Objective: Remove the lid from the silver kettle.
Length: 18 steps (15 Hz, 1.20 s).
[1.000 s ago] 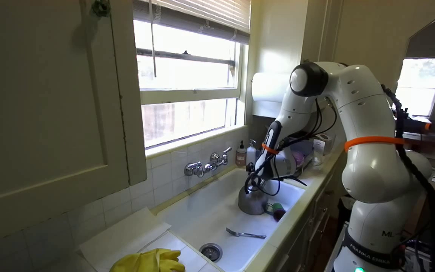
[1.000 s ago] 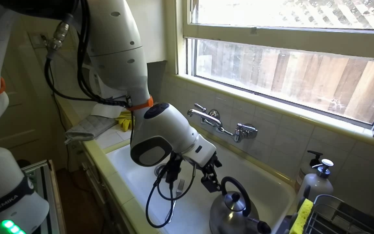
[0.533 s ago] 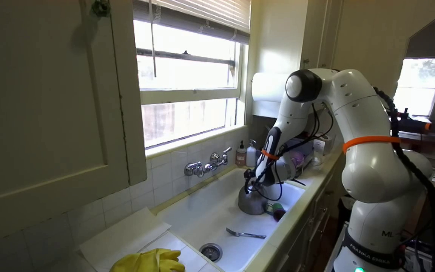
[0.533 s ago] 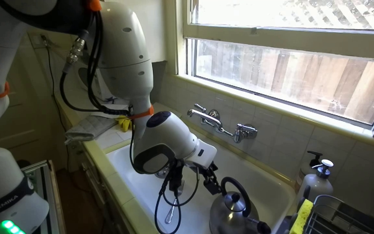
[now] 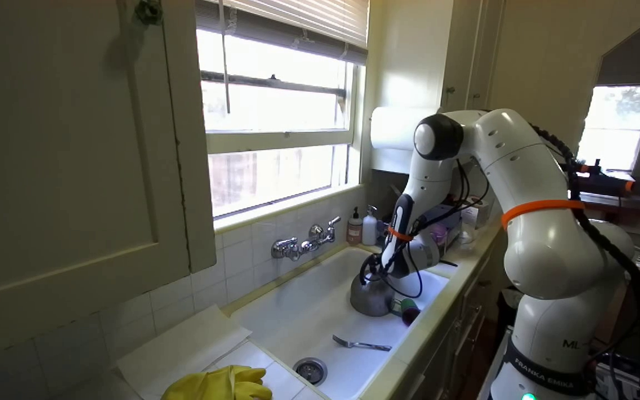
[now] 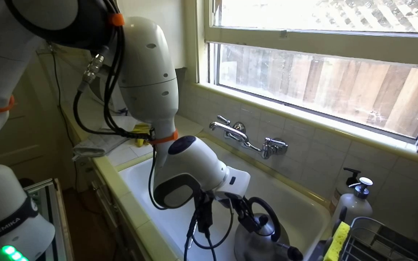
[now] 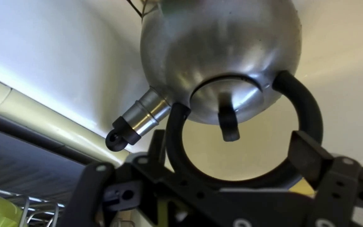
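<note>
The silver kettle [image 5: 371, 301] stands in the white sink in both exterior views [image 6: 258, 248] and fills the top of the wrist view [image 7: 222, 47]. Its round lid [image 7: 205, 98] sits on its top, with a black knob [image 7: 228, 126] sticking up under the arched black handle [image 7: 312, 110]. My gripper [image 7: 232, 149] is open with its fingers wide apart. The left fingertip stands just outside the handle's left side; the right one overlaps the handle's right side in this view. The knob lies beyond the gap, untouched. In an exterior view the gripper [image 6: 250, 219] partly covers the lid [image 6: 268, 227].
A fork [image 5: 361, 345] and a green and dark red cup [image 5: 409, 311] lie in the sink. A chrome faucet [image 6: 249, 141] is on the tiled wall. Soap bottles [image 6: 356, 204] and a dish rack with a yellow sponge [image 6: 337, 241] stand beside the sink. Yellow gloves [image 5: 220, 383] lie on the counter.
The arm has lowered and the gripper has moved closer to the kettle's handle and lid, now overlapping them in an exterior view. The kettle and its lid have not moved.
</note>
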Each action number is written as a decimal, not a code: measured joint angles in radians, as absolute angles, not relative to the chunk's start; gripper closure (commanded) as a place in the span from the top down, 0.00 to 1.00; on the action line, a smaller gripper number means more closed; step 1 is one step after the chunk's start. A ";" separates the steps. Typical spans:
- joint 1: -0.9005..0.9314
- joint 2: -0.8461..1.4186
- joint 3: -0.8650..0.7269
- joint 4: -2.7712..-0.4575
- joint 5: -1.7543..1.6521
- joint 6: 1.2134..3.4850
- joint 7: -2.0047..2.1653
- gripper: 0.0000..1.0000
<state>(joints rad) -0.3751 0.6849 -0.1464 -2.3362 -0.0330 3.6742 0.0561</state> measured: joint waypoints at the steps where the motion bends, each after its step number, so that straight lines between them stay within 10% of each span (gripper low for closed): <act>1: -0.374 0.703 -0.151 -2.325 -0.033 3.693 0.048 1.00; 16: -0.384 0.929 -0.135 -2.160 -0.034 3.945 0.059 1.00; 17: -0.386 0.938 -0.132 -2.153 -0.034 3.950 0.063 0.75; 18: -0.387 0.947 -0.128 -2.145 -0.034 3.955 0.069 0.72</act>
<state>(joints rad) -0.3875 0.9471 -0.1281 -2.1455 -0.0339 3.9549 0.0686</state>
